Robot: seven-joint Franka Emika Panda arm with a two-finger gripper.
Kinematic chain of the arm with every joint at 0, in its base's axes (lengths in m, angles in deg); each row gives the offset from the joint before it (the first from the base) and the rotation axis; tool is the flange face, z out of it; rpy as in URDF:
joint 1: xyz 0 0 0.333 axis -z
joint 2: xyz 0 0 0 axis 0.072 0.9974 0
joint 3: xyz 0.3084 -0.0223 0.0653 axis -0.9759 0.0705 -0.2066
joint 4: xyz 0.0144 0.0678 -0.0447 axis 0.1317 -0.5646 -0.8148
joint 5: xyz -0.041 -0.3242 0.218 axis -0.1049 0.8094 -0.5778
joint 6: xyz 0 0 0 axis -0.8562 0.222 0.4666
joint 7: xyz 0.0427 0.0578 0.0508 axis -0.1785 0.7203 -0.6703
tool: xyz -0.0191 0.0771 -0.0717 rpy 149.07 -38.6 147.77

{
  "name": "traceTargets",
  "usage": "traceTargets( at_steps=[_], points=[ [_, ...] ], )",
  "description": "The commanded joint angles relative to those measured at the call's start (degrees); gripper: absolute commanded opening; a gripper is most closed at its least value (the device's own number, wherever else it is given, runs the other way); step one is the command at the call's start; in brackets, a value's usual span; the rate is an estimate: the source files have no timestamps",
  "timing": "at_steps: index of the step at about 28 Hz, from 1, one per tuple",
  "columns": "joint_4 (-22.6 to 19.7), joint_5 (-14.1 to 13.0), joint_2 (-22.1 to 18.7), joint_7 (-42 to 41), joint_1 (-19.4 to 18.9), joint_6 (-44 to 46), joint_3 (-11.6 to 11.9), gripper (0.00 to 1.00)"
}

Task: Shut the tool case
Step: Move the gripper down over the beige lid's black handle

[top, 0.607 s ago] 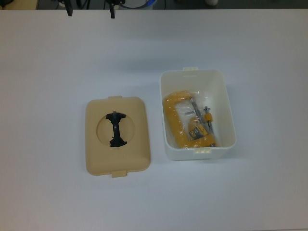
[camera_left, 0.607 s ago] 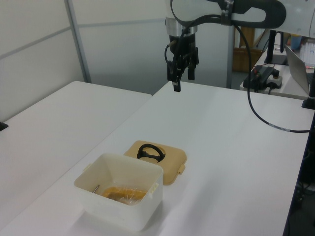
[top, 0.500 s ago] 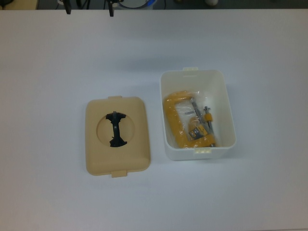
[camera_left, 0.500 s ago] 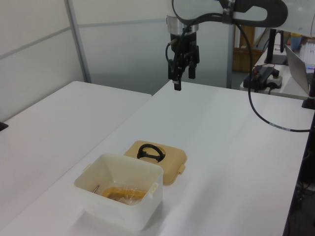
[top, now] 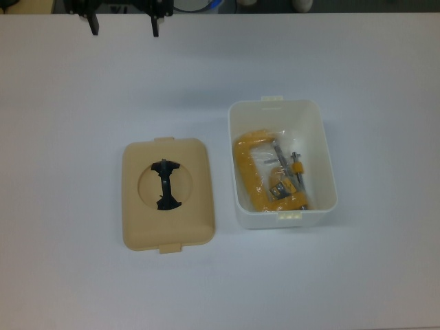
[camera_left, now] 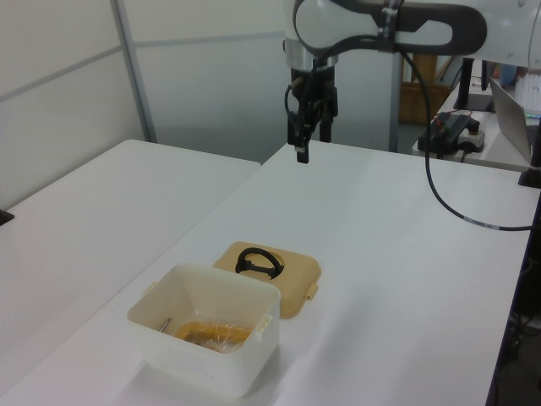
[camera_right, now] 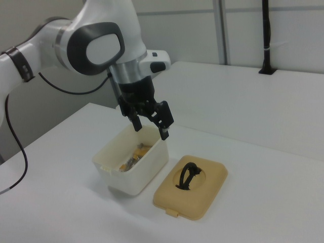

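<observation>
The tool case is in two pieces on my white table [top: 82, 275]. The tub [top: 282, 164] sits open, and the lid [top: 168, 194] lies flat just beside it on the top view's left, a narrow strip of table between them, not touching.

In the top view both pieces have their long axes running up and down the frame, roughly parallel, though the lid is turned very slightly off square. The tub's small latch tabs sit on its two short ends, one at the far edge and one at the near edge in the top view. The lid has matching tabs on its short ends. It lies with its round recess facing up, and the black handle [top: 165, 185] inside the recess also runs along the lid's long axis.

Inside the tub I see a yellow clamp [top: 256, 175] wrapped in clear plastic, with some metal parts beside it.

My gripper [top: 124, 26] hangs in the air near the table's far edge in the top view, well apart from both pieces and holding nothing. Its two fingers [camera_right: 164, 130] are spread wide and point down. In the left view the gripper [camera_left: 306, 144] is high above the table, beyond the lid. In the right view it appears in front of the tub's upper rim, but I read that as overlap only.
</observation>
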Motion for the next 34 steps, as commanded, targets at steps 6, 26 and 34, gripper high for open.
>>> traceTargets(
  at_steps=[6,26,34],
  points=[
    [-3.7,-1.1,3.5,-0.1,-0.4,-7.8,-0.2,1.0],
    [-3.6,1.8,14.7,5.1,-2.5,-20.2,-0.1,1.0],
    [-3.6,3.2,18.7,8.9,-3.8,-23.9,-0.1,1.0]
  ],
)
